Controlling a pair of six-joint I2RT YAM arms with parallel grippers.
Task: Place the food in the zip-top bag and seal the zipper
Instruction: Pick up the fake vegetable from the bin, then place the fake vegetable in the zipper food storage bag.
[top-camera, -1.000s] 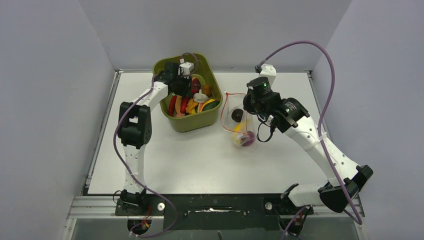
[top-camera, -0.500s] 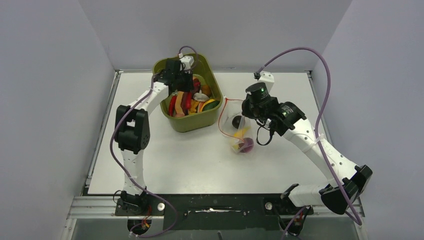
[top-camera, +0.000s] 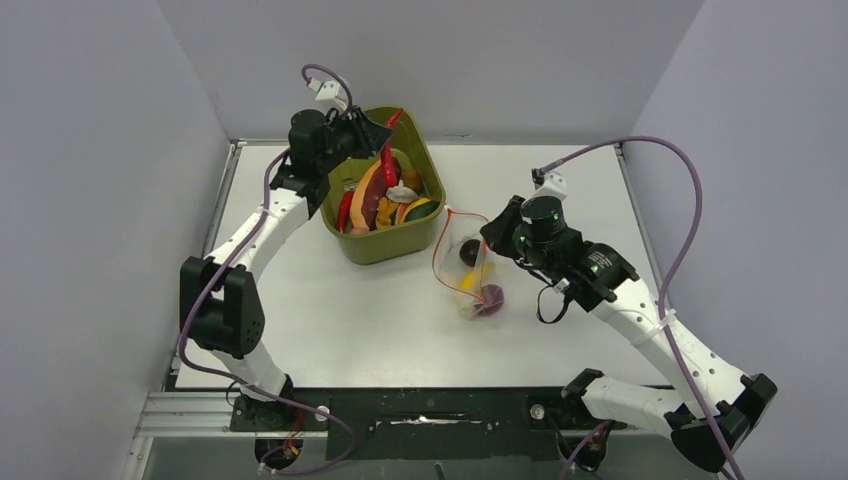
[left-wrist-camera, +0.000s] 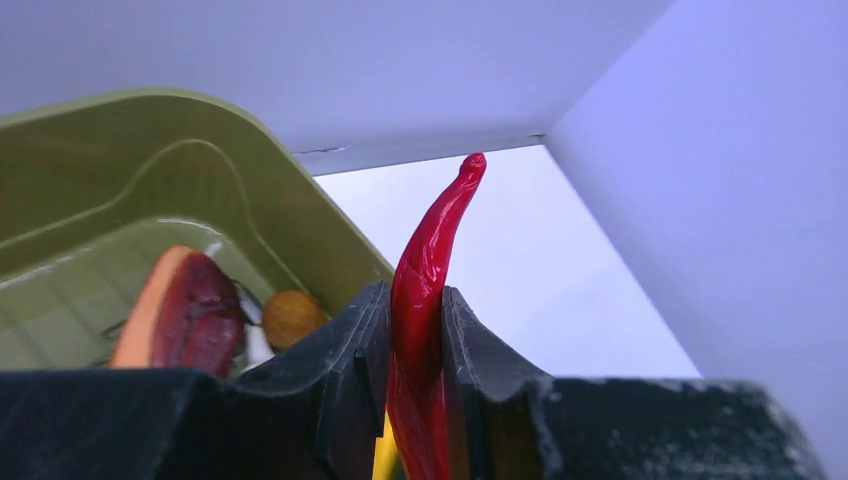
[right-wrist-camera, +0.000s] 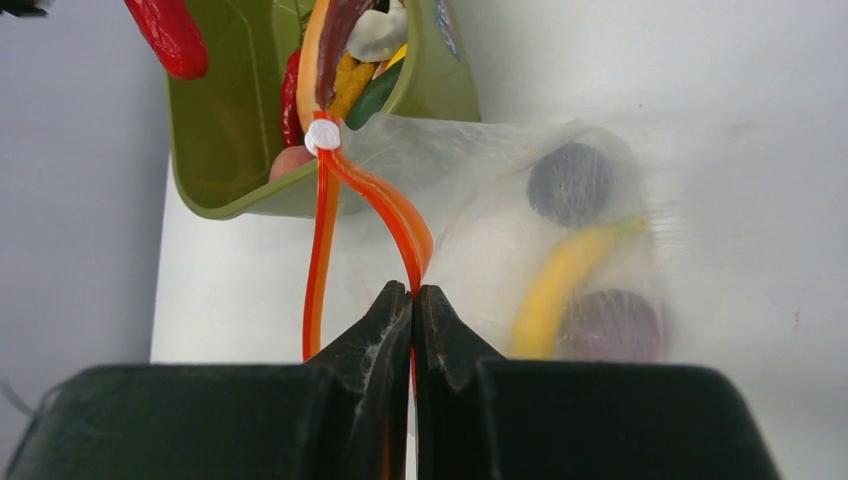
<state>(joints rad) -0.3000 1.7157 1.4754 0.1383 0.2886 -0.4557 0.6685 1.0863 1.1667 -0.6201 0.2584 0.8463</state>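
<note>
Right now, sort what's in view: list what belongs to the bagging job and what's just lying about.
Job: long red plastic toy pepper; clear floppy plastic zip-top bag; red-orange zipper strip; yellow toy banana and dark round piece inside the bag.
Lying about: olive-green plastic bin; white tabletop.

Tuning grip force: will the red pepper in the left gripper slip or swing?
Probably slippery: the red pepper looks glossy and tapered. Likely light and stiff, its tip standing unsupported above the left gripper. May pivot, since the jaws pinch only a narrow section.
</note>
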